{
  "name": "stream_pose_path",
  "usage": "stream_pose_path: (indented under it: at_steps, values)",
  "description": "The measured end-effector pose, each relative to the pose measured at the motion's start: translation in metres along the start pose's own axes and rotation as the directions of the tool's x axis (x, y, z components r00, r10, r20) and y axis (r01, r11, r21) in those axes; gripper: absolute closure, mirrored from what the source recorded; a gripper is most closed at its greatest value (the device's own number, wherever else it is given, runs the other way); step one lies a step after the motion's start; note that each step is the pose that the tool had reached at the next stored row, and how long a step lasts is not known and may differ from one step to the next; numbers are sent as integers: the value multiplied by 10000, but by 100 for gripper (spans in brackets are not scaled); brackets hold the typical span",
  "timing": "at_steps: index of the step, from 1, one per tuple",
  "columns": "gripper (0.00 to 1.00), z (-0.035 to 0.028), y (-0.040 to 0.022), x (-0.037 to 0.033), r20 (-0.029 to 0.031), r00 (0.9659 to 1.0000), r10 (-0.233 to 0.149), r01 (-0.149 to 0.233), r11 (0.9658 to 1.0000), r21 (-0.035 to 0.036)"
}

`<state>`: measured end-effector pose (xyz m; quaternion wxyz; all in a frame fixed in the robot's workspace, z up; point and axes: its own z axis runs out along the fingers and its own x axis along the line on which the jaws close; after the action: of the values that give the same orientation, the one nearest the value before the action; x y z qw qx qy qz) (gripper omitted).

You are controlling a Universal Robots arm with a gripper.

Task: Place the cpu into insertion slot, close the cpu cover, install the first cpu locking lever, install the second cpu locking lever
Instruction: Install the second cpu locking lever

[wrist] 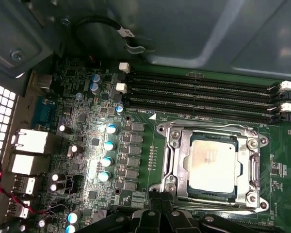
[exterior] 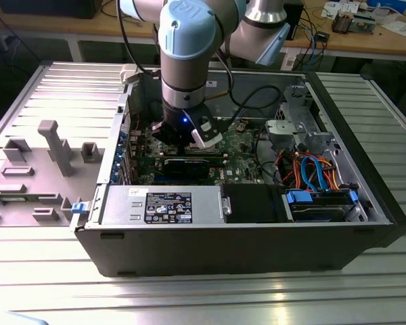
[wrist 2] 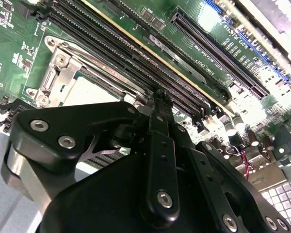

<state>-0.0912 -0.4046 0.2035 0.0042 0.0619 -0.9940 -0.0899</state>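
Note:
The cpu (wrist: pixel 211 165), a dull silver square, lies in the insertion slot (wrist: pixel 167 187) on the green motherboard (wrist: pixel 92 194). The silvery cpu cover (wrist: pixel 250 162) lies flat around it, framing its metal top. A thin metal lever (wrist: pixel 208 127) runs along the frame edge beside the memory slots. My gripper (wrist: pixel 159 200) is shut with nothing between its fingers, its tips close by the socket's edge. In the second wrist view the gripper (wrist 2: pixel 160 97) stands just over the cpu (wrist 2: pixel 89 92). In the exterior view the gripper (exterior: pixel 183 142) reaches down into the open computer case.
Long black memory slots (wrist: pixel 199 92) run beside the socket. Capacitors (wrist: pixel 106 160) and rear ports (wrist: pixel 26 141) stand on the other side. The case holds a power supply (exterior: pixel 162 203), a drive bay (exterior: pixel 318 203) and orange and blue cables (exterior: pixel 311 169). A grey fixture (exterior: pixel 54 145) stands on the table.

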Motion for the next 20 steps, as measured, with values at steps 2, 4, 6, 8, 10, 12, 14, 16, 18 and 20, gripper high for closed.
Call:
stream_pose_path:
  at_steps: [2,4,6,8,10,12,14,16,18,20]
  values:
    - [89,7,-1,0,8,10000,-3,3,10000,-52]
    - [89,15,-2,1,12,10000,-6,6,10000,-93]
    - [89,22,-3,5,17,10000,-7,8,9999,-116]
    - [89,27,-3,13,16,10000,-7,7,9999,-140]
    - [89,36,-3,20,21,10000,-9,9,9998,-183]
    - [89,46,-3,24,24,10000,-11,12,9998,-206]
    - [89,49,-3,25,23,10000,-12,12,9998,-208]
    - [89,40,0,25,28,10000,-11,12,9998,-210]
    - [89,5,7,24,27,10000,-11,12,9998,-204]
    - [89,-42,15,25,23,10000,-10,10,9998,-198]
